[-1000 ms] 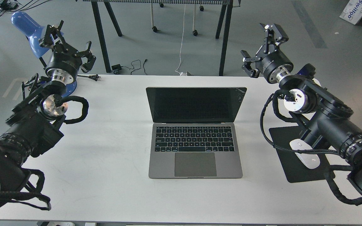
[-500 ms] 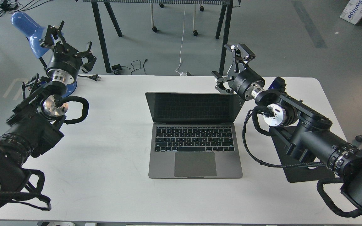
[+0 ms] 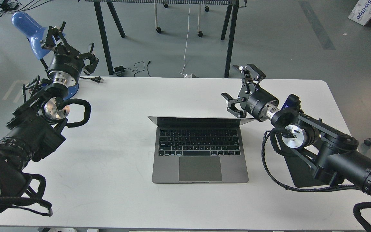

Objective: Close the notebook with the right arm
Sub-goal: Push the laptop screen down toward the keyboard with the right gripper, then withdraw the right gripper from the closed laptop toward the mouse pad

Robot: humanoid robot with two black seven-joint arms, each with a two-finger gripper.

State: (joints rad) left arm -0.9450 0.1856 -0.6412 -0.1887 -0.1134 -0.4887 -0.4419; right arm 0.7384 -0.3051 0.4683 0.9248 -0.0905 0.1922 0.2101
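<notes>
**Lid pushed lower**

The right end effector (image 3: 241, 88) has dropped and the notebook (image 3: 200, 151) lid has swung forward to about upright. Its fingers spread wide, empty, at the lid's right rear corner; contact unclear. Notebook mid-desk (image 3: 114, 167). Left end effector (image 3: 69, 45) open, well apart.

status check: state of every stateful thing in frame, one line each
thin space-grey metal laptop: partly folded, lid about upright, not yet shut
right arm's black claw: open, empty, just behind the lid's right corner; contact cannot be told
left arm's black claw: open, empty, raised at the white table's far left corner
black mouse pad: flat, mostly hidden by the right arm
</notes>
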